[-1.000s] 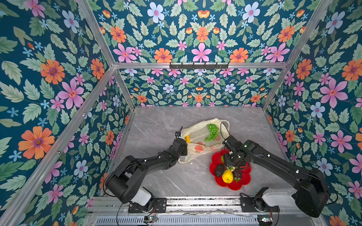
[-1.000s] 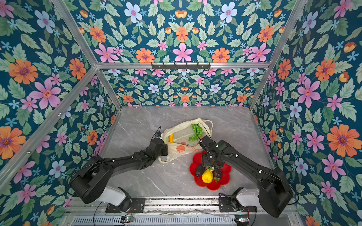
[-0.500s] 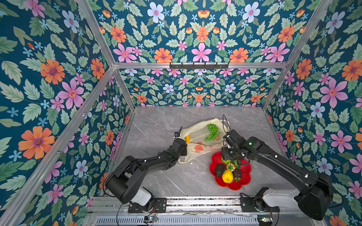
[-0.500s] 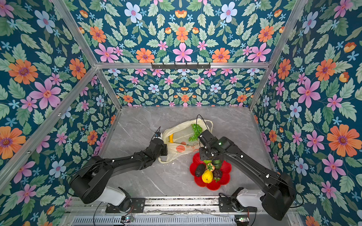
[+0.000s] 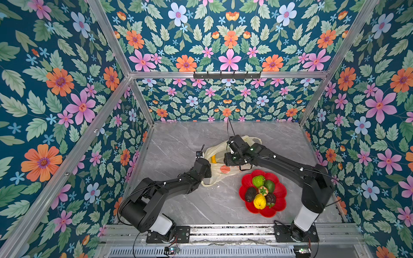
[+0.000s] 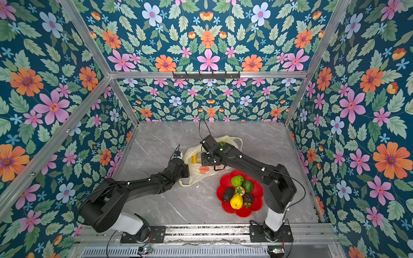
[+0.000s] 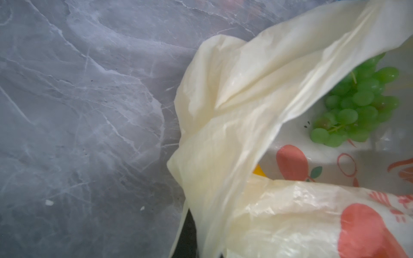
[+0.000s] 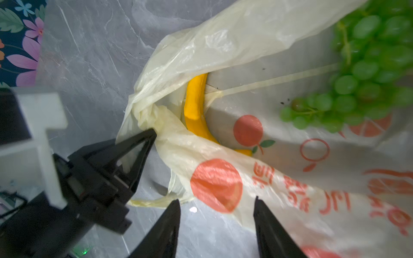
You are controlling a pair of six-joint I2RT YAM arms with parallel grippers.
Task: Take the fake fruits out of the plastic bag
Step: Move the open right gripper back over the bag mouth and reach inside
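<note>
Now: left gripper [image 8: 152, 133] pinched shut on rim of plastic bag [image 8: 234, 40], holding mouth open. Right gripper [image 8: 216, 199] fingers apart, empty, over bag's printed flap. Banana [image 8: 194, 105] and grape bunch [image 8: 366, 73] lie inside. Likely best: enter mouth low, straddle banana's middle, avoid snagging film.

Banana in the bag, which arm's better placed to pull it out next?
Probably the right. The left gripper is shut on the plastic bag at its bunched edge, holding the mouth open, while the right gripper hangs open near the banana.

Marble table [image 5: 178, 138] bears bag [image 5: 215, 176], red dish [image 5: 279, 189]
</note>
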